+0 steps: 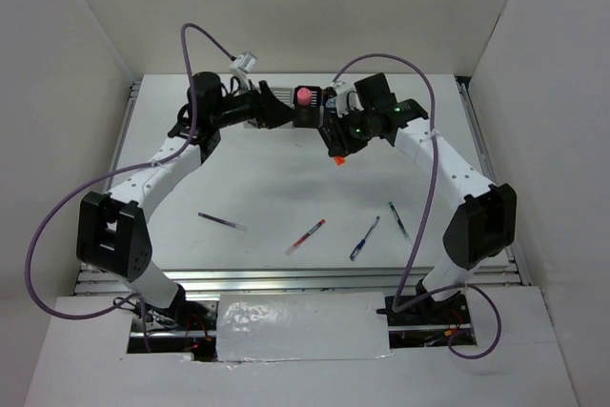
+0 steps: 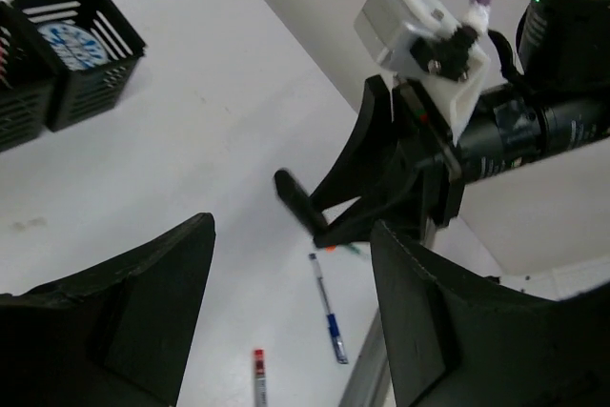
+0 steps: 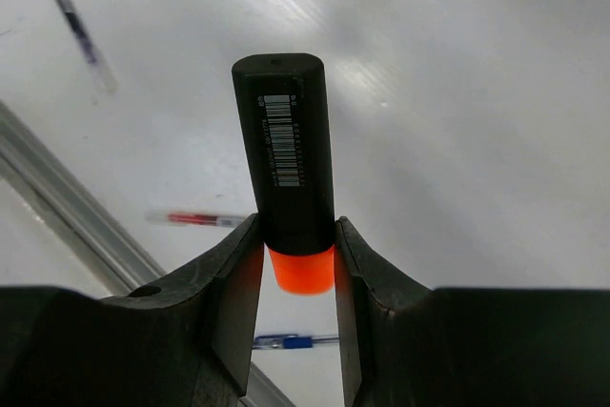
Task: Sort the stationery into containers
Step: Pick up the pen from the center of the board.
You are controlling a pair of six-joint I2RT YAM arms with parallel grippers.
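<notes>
- The right pincer [image 3: 295,235] is clamping the highlighter [image 3: 284,140], a black barrel with an orange cap [image 3: 299,274]. It is pinching right where barrel meets cap, and the barrel is jutting out past the fingertips above the worktop [image 3: 457,92].
- In the overhead view, the highlighter is hanging just in front of the containers [image 1: 307,116] at the far side.
- It is looking light and rigid. As a smooth plastic tube, it is probably apt to swivel between flat pads, so a hold nearer the barrel's middle would likely be steadier.
- The left pincer [image 2: 291,331] is gaping, with nothing between its fingers.
- A red pen [image 1: 307,235] and a blue pen [image 1: 364,238] are lying flat on the worktop, well apart from the containers. Being slim and low, they are likely calling for a pinch across the shaft near mid-length.
</notes>
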